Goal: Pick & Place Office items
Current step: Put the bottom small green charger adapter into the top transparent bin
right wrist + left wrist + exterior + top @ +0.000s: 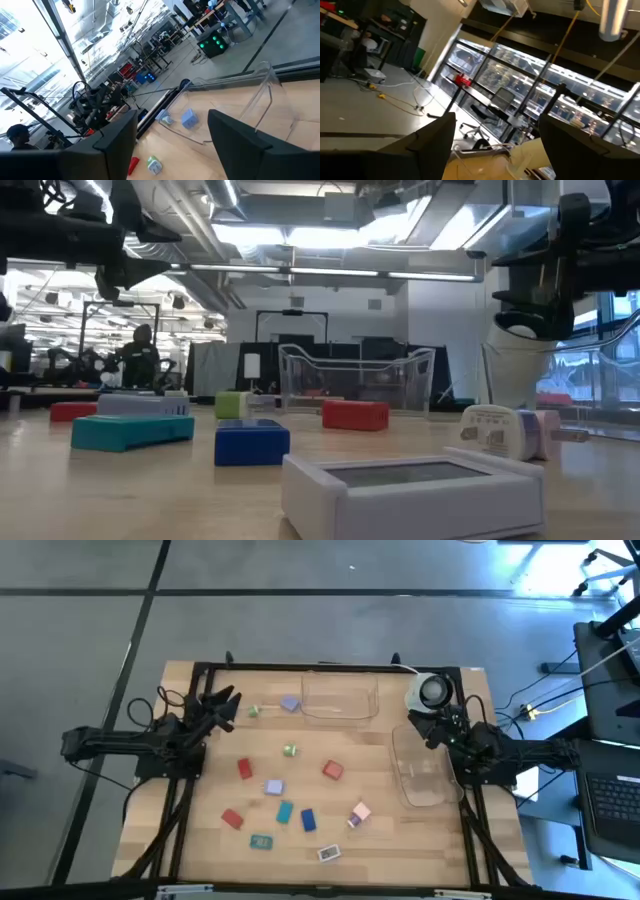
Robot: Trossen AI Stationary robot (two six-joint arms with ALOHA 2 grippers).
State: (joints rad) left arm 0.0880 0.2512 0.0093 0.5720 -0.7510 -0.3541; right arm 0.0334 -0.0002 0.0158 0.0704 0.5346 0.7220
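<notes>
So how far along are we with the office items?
Nothing looks placed yet: both clear tubs look empty. Nothing is in hand; the left gripper and right gripper hang open above the table. All the office items are left scattered on the wood.

Office items (284, 810) scattered between two tools

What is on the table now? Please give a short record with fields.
left hand: open, empty, raised at the table's far left
right hand: open, empty, raised near the right tub
office items: loose on the wood, none in a tub
far tub: clear, nothing inside
right tub: clear, nothing inside
round white-and-black object: far right corner
</notes>
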